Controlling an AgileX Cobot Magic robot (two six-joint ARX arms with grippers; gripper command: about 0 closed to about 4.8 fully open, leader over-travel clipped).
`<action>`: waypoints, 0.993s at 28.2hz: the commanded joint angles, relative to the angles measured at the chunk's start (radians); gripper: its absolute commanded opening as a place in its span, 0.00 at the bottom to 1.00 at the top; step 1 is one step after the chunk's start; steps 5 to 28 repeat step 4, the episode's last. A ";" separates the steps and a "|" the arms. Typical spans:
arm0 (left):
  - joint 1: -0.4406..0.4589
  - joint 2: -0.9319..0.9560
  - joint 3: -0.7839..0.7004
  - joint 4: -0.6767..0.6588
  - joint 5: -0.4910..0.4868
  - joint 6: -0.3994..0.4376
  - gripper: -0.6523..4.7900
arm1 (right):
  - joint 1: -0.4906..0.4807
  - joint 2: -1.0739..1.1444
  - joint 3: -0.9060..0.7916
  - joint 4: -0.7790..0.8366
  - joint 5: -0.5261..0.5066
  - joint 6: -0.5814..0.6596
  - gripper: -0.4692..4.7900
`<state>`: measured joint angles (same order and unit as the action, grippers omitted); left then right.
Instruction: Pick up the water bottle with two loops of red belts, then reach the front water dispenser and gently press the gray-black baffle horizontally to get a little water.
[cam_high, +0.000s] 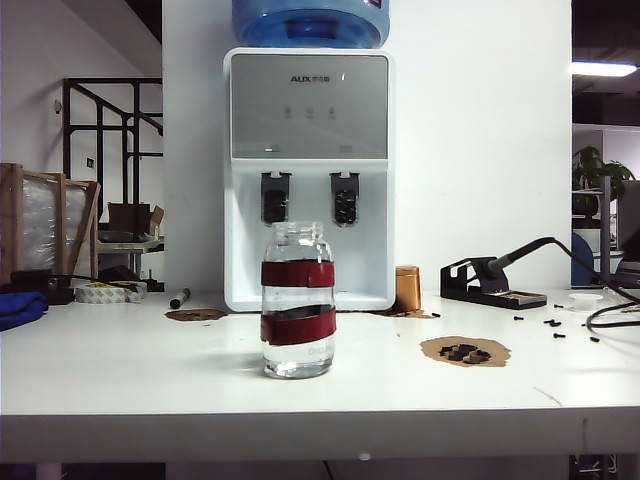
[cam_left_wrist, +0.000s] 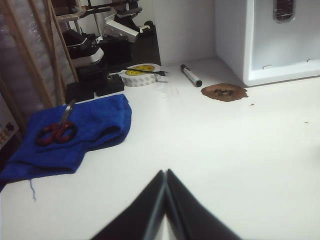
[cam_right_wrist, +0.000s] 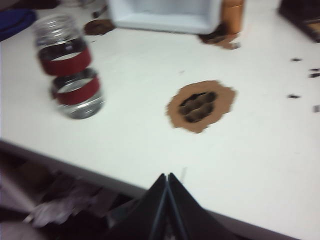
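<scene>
Nearest, at the desk (cam_high: 120, 390) front edge: right claw (cam_right_wrist: 167, 176) pinched shut and empty, left claw (cam_left_wrist: 165, 172) likewise shut and empty over bare desk beside a blue cloth (cam_left_wrist: 75, 132). Farther in, upright with long axis vertical: water bottle (cam_high: 297, 300), unheld, well apart from the right claw and seemingly nearer that arm. Behind it: water dispenser (cam_high: 309, 180), untouched.

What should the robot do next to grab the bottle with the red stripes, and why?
Probably open the right gripper and move it toward the water bottle. Its jaws are shut and it hangs at the table edge, apart from the bottle, which stands untouched before the water dispenser.
</scene>
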<state>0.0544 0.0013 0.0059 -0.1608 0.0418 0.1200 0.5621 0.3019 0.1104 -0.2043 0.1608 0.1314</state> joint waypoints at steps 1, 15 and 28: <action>-0.002 -0.001 -0.001 -0.001 0.000 -0.004 0.11 | -0.005 -0.055 -0.033 0.023 0.088 0.004 0.08; -0.002 -0.001 -0.001 -0.001 0.000 -0.004 0.11 | -0.029 -0.089 -0.061 0.028 0.077 0.004 0.08; -0.002 -0.001 -0.001 -0.001 0.000 -0.004 0.11 | -0.029 -0.089 -0.061 0.028 0.077 0.004 0.08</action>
